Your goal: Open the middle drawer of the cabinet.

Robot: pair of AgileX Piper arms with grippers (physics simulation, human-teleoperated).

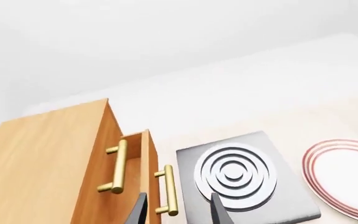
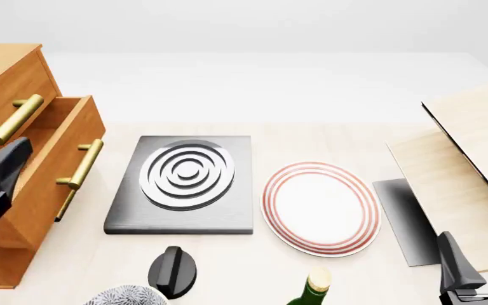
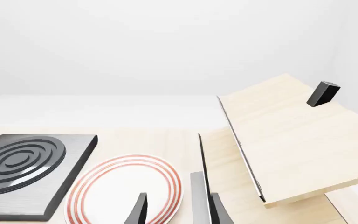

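hotplate (image 2: 180,184), plate (image 2: 321,208), bottle (image 2: 312,289)

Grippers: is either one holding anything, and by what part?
No. The left gripper is open beside the middle drawer's handle, the right gripper open to the right of the plate.

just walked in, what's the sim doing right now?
Two arms at a table. The middle drawer of the cabinet is pulled part way out. The left gripper sits open close to the drawer's brass handle, gripping nothing. The right gripper is idle and open, off to the right by the pale wood board. A hotplate and a red-rimmed plate lie between them.
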